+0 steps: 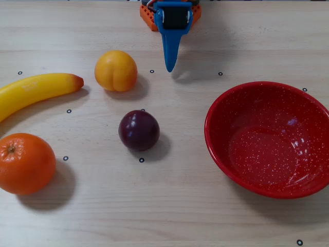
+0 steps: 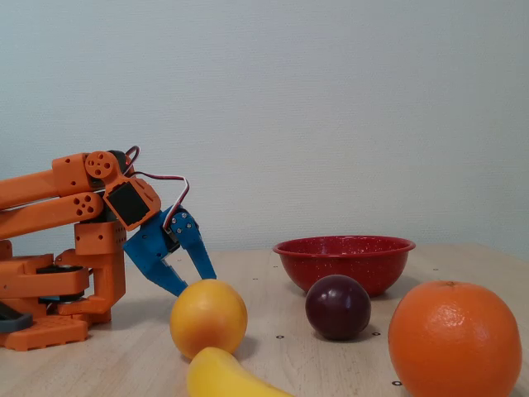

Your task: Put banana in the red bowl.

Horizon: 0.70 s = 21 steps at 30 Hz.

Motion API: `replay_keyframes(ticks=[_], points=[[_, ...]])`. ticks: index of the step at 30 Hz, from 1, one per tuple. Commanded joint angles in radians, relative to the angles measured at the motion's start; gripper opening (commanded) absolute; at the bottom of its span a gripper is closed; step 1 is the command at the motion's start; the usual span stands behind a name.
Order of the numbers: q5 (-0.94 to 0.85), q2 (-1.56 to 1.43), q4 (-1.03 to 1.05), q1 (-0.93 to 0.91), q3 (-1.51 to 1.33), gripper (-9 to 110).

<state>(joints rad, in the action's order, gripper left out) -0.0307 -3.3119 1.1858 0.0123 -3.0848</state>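
Jaws slightly parted in the fixed view, two blue fingers diverging with a narrow gap; nothing between them. Gripper [image 2: 192, 285] angled down toward the table, near the arm base, tips hidden behind the peach-like fruit [image 2: 208, 318]. In the overhead view the gripper [image 1: 169, 67] reads as one blue wedge, apart from all fruit.

Banana [image 1: 37, 90] lies on the table at left edge, orange-red tip toward the peach-like fruit. Red bowl [image 1: 218, 110] at right, empty, well apart from banana. Plum [image 1: 139, 129] between them; orange [image 1: 24, 163] below banana.
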Motion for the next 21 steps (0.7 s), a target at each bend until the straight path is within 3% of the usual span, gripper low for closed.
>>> replay_keyframes(ticks=[1,21], points=[[-0.018,-0.018,-0.031,0.017,-0.012,0],[-0.026,-0.02,-0.031,0.017,-0.012,0]])
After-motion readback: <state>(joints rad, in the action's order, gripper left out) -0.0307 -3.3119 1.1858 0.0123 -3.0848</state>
